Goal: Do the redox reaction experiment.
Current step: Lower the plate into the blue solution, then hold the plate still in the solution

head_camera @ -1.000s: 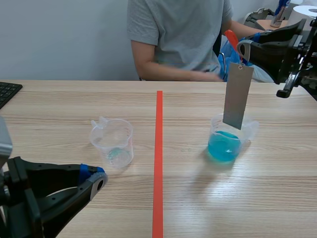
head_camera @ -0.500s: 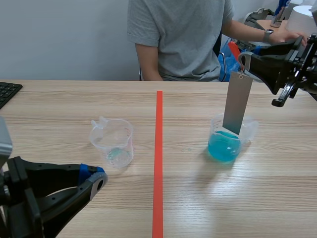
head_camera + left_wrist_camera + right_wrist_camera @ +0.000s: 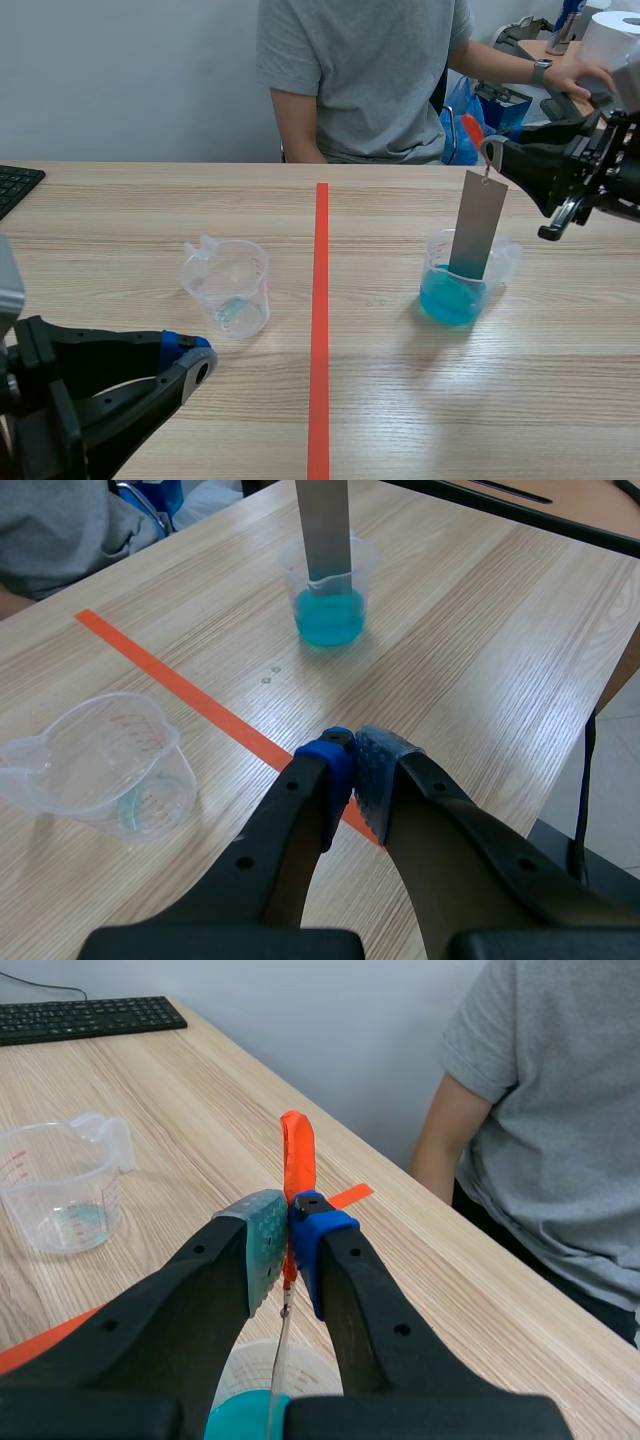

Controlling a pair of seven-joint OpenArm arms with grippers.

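- Scene view: the right pincer has sunk toward the blue beaker. The grey metal strip, clear of the liquid a second ago, now dips into it, so the reaction step is probably starting.
- Left wrist view: the left pincer sits closed on nothing, well short of the blue beaker.
- Right wrist view: the right pincer is clamped on the strip's orange tab, directly above the blue beaker.

Office-type room. Keyboard at the edge of the wood-grain table. Person seated across the table, plain wall behind.
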